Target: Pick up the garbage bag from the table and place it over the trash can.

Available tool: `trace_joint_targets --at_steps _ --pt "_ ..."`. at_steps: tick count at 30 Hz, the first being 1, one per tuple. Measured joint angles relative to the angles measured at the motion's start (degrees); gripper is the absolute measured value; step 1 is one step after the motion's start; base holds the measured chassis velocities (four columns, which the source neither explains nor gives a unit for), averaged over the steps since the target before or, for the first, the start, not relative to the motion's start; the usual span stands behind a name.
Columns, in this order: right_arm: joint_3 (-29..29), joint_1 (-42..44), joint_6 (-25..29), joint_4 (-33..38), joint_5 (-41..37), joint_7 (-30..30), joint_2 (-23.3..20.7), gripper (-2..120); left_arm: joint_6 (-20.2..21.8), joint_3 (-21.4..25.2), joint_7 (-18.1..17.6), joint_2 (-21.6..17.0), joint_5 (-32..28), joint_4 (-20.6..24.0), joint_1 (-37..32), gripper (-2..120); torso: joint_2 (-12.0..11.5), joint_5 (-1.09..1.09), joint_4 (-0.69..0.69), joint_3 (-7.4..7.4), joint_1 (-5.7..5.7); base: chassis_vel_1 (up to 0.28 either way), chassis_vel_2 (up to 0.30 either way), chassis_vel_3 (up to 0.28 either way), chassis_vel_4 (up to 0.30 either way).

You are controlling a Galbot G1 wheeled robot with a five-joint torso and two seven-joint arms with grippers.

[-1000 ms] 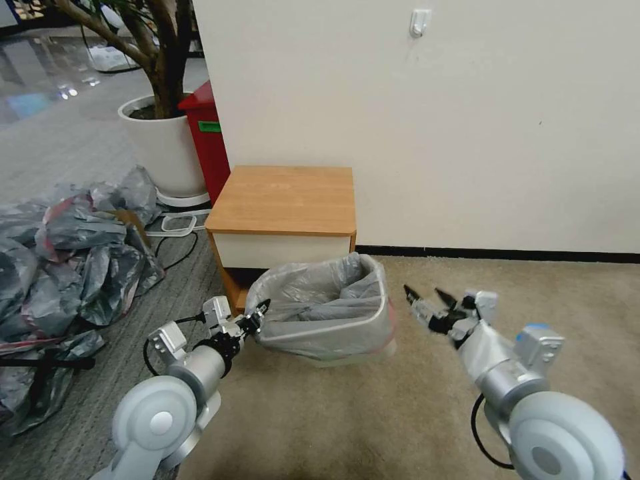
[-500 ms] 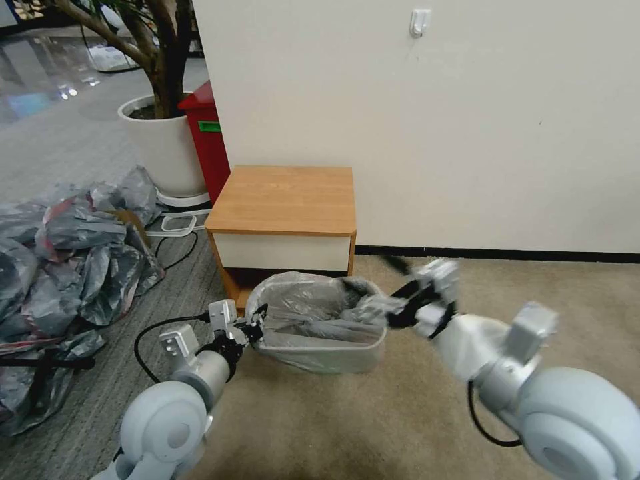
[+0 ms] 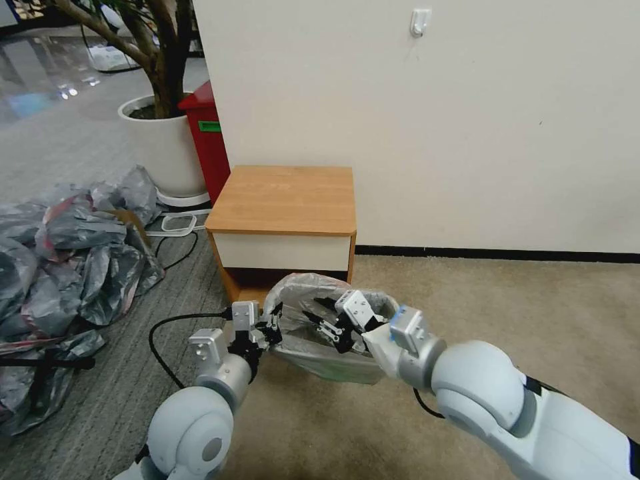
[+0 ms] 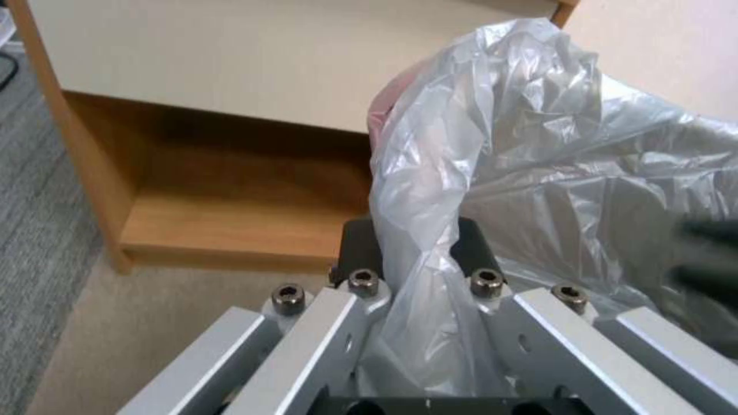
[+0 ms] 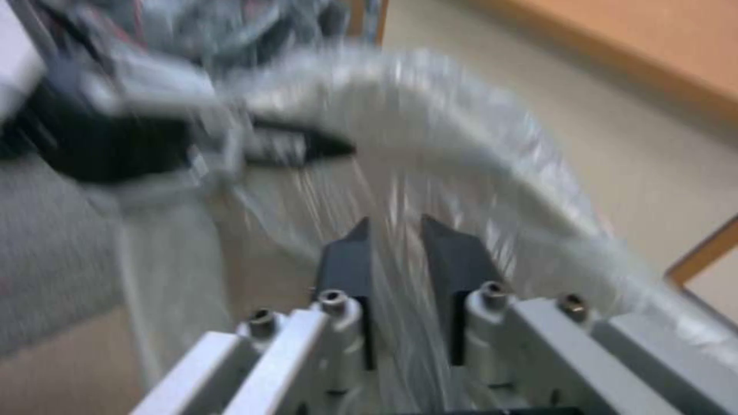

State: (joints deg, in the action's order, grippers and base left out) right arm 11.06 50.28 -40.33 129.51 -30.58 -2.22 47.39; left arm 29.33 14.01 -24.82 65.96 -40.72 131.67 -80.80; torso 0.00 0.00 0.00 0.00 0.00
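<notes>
Garbage bag (image 3: 313, 320): thin, soft, slippery film, draped in and over trash can (image 3: 327, 368) before bench (image 3: 283, 200); best taken at its rim; left tool (image 3: 272, 325) clamped on the rim fold; right tool (image 3: 328, 325) inside the mouth, nearly together, film between.

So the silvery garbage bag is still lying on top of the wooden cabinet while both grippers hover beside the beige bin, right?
Not quite. The head view shows the cabinet top bare; the garbage bag is draped over the beige bin, with the left gripper and right gripper at it.
</notes>
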Motion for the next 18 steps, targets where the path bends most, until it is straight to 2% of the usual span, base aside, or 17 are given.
trace_joint_targets --at_steps 2,5,12,18 --pt "1.89 -1.93 -0.34 -0.75 -0.25 -0.01 -1.26 7 -0.05 -0.28 0.38 0.19 0.64 0.18 0.12 6 0.0 0.0 0.0 0.0 0.0 0.0 0.0 0.0 0.0" --pt "3.73 -3.62 -0.39 -1.55 -0.36 -0.04 -2.35 0 -0.08 -0.66 0.52 0.42 0.94 0.34 0.18 6 0.0 0.0 0.0 0.0 0.0 0.0 0.0 0.0 0.0" --pt "9.68 -8.34 -0.4 -3.68 -0.59 -2.15 -4.92 0 -0.27 -1.02 1.92 0.8 3.85 1.24 -0.32 6 0.0 0.0 0.0 0.0 0.0 0.0 0.0 0.0 0.0" --pt "12.28 -10.28 -0.41 -4.72 -1.56 -3.71 -5.35 0 -0.79 -1.24 3.51 0.76 6.91 1.96 -0.82 6 0.0 0.0 0.0 0.0 0.0 0.0 0.0 0.0 0.0"
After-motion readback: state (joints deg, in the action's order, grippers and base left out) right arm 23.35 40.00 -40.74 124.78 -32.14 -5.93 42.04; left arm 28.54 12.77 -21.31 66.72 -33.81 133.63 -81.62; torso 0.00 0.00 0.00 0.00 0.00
